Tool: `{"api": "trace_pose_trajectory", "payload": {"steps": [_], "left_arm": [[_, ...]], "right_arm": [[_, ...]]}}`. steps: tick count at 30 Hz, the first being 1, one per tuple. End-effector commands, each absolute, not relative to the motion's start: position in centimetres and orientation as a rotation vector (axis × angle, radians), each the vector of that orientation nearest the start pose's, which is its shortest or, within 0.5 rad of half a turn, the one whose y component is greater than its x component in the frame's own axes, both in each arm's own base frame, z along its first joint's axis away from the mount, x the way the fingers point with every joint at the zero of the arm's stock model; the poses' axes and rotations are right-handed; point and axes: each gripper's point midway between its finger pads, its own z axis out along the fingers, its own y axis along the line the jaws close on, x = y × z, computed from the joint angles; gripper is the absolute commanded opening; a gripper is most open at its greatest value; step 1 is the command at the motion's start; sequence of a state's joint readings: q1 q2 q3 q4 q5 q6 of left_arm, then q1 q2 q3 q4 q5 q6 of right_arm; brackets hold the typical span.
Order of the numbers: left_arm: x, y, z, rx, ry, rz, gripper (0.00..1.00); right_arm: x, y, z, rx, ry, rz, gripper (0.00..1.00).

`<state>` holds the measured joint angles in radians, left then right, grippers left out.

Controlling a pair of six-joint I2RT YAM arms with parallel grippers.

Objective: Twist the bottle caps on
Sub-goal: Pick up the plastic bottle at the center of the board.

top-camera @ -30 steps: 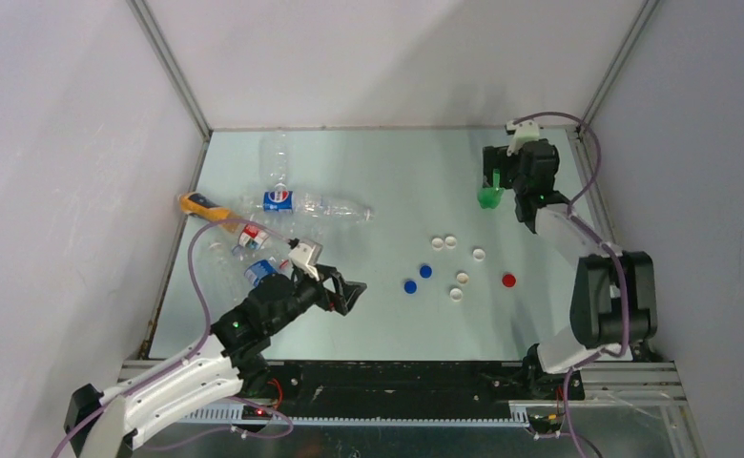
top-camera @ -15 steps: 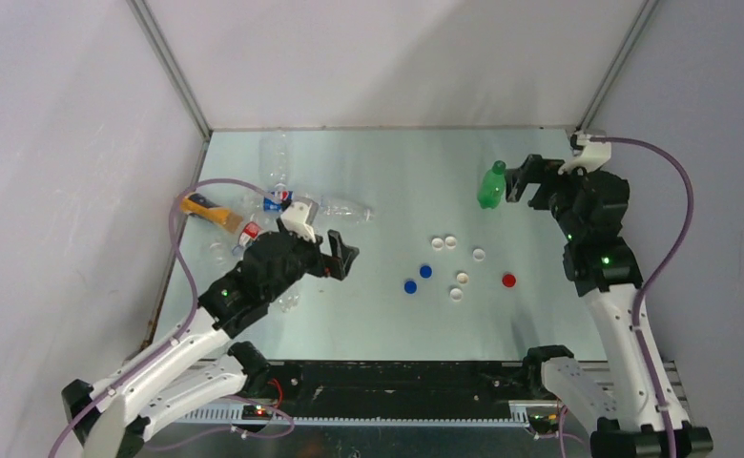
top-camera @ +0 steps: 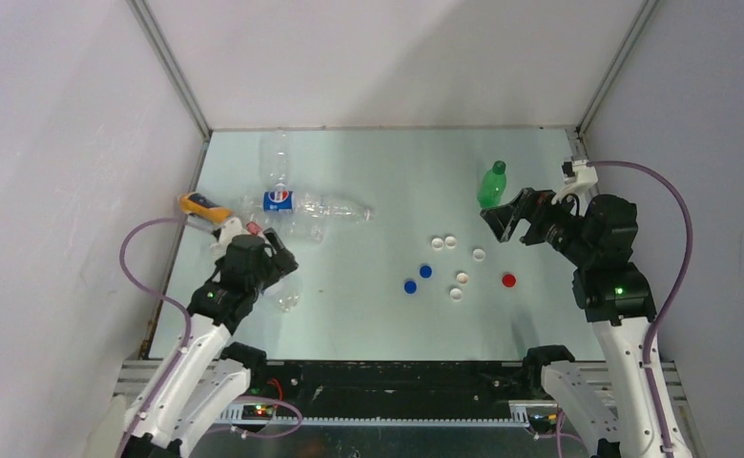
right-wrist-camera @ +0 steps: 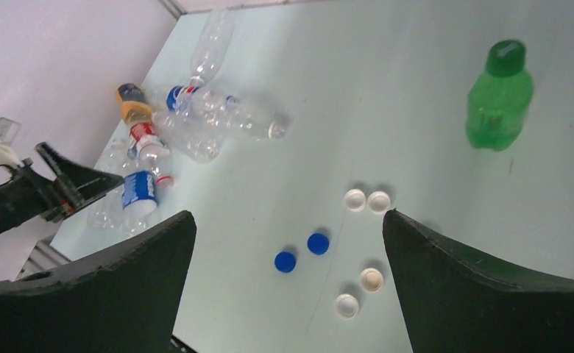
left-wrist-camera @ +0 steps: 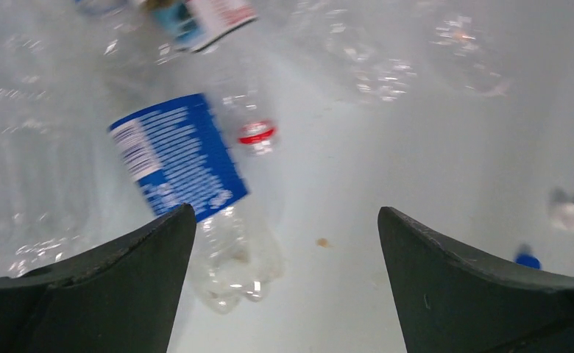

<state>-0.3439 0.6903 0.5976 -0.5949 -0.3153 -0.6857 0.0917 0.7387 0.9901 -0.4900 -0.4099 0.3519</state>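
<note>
Moved: both arms have changed place. The left claw point(left-wrist-camera: 284, 212) has left the middle of the bench point(top-camera: 368, 315) and now hangs over the heap of lying bottles point(top-camera: 254, 224) at the left. The right claw point(right-wrist-camera: 288, 215) has drawn back from the small green plastic bottle point(top-camera: 489, 186).
Left claw: the jaws stand wide apart and hold nothing. Below and between them lies a clear plastic bottle with a blue label point(left-wrist-camera: 177, 154), not yet touched as far as I can see.
Right claw: the jaws are also wide apart and empty, up in the air, near the green bottle but apart from it.
Green bottle: it stands upright at the far right of the bench, with a green cap already on its neck.
Loose caps: small round plastic caps point(right-wrist-camera: 355, 198) lie in a group right of the middle: several white, two blue point(right-wrist-camera: 316, 243), one cream point(right-wrist-camera: 371, 279), one red point(top-camera: 508, 281).
Other bottles: the heap holds clear bottles on their sides, with an orange-yellow bottle point(top-camera: 201, 205) at its far left edge. If every neck is open I cannot tell.
Step in hand: I judge that the green bottle is finished and that fetching the next bottle begins.
Next move: the left claw probably must go down and close around the body of the blue-label bottle, then lift it free of its neighbours. The right claw would then take a cap that fits. The round, smooth body may slip or roll.
</note>
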Motion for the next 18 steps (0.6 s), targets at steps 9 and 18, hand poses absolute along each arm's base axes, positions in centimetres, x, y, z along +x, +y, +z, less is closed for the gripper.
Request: {"api": "trace_pose_trajectory", "payload": {"steps": [9,18], "left_arm": [[25.8,1.2,9.0,-0.978,2.076,0.007,0.9],[26.9,2.5,6.7,-1.054,2.125,0.132,0.8]], "right_arm": [[23.0,12.1,30.9,-0.162,1.88,0.735,0.99],[21.6,13.1,31.1,-0.247,1.859,0.715,1.0]]}}
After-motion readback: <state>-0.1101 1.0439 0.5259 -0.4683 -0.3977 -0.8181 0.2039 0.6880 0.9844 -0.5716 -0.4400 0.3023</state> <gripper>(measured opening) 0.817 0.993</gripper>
